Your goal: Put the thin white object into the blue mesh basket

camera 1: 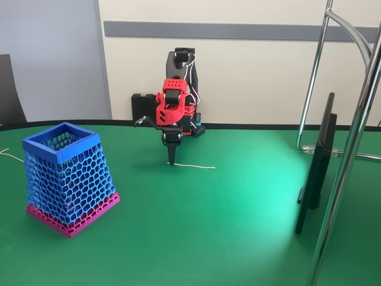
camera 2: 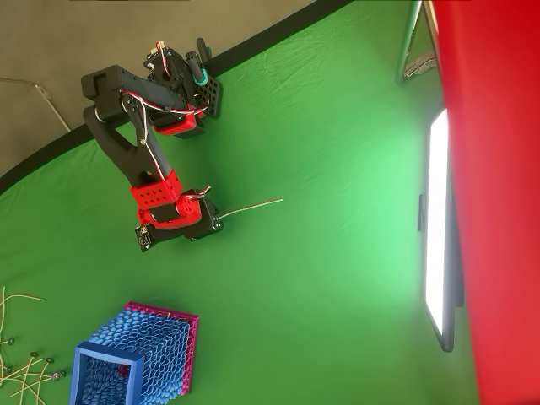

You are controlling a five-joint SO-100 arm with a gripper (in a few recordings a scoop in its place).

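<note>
On the far left of the green cloth-covered table (camera 1: 238, 238), in the fixed view, stands the tall square tapering basket of blue honeycomb mesh (camera 1: 66, 176), with a solid blue rim around its open top and a magenta-pink base flat on the cloth. A short piece of pale cord (camera 1: 11, 155) lies just behind it at the picture's left edge. In the overhead view the basket (camera 2: 139, 356) sits near the lower left, with a loose bundle of thin pale strands (camera 2: 21, 367) beside it at the edge.

Near the middle of the fixed view, the red and black arm (camera 1: 174, 101) folds down from its base at the table's back edge, and its black two-finger gripper (camera 1: 171, 161) points straight down with its tip at the cloth. The fingers look drawn together to a narrow point at the left end of the very thin, nearly straight white strand (camera 1: 193, 166), probably pinching it, though the contact is too small to see clearly. The strand lies flat on the cloth and runs rightward from the fingertip, well apart from the basket. From overhead, the strand (camera 2: 251, 205) stretches away from the gripper (camera 2: 216, 223) towards the right.

Further right in the fixed view, a dark flat screen (camera 1: 318, 161) stands edge-on, with shiny chrome tubes (camera 1: 348, 155) rising beside it.
</note>
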